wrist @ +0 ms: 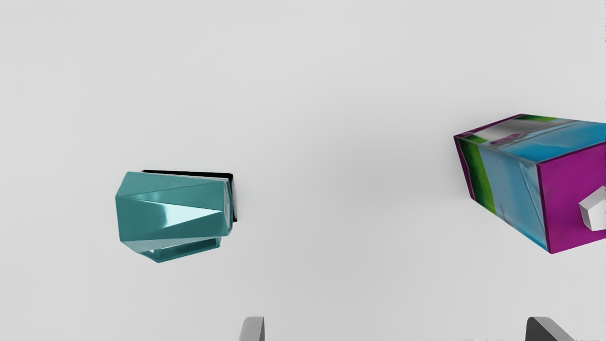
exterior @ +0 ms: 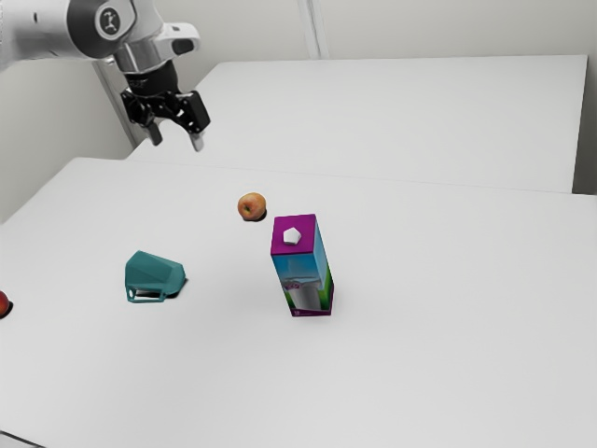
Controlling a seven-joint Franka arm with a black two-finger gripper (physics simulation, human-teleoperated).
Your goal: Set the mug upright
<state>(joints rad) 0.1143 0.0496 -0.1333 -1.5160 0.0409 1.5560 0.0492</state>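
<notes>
— Dark and thin, a line (exterior: 20, 439) is seen in the nearest corner, at the exterior view's left. What is found beyond it?

— At the same edge, part of a red round thing (exterior: 4, 304) is shown on the white table (exterior: 420, 373). Toward the exterior view's right, an upright carton (exterior: 305, 271) is seen, topped in magenta, with a white cap (exterior: 292, 236) and sides of blue and green.

— And where is the mug (exterior: 154, 273) to be found?

— It is seen on the table between the red thing and the carton, well apart from the carton, and laid on its side.

— How is its look to be described?

— Teal, with flat angular facets, one of them brightly lit in the wrist view. An angular, open loop of handle (wrist: 189, 251) is turned toward the exterior camera. Which end is the mouth cannot be told with certainty.

— What is placed farther off?

— An orange-brown fruit (exterior: 252, 206) is seen past the carton, near it. Farther still, the gripper (exterior: 176, 144) is held above the table, clear of everything on it.

— Is anything grasped?

— Nothing is held; its fingers (wrist: 252, 330) are spread wide apart. Behind the table, a pale wall (exterior: 420, 28) is seen.
</notes>
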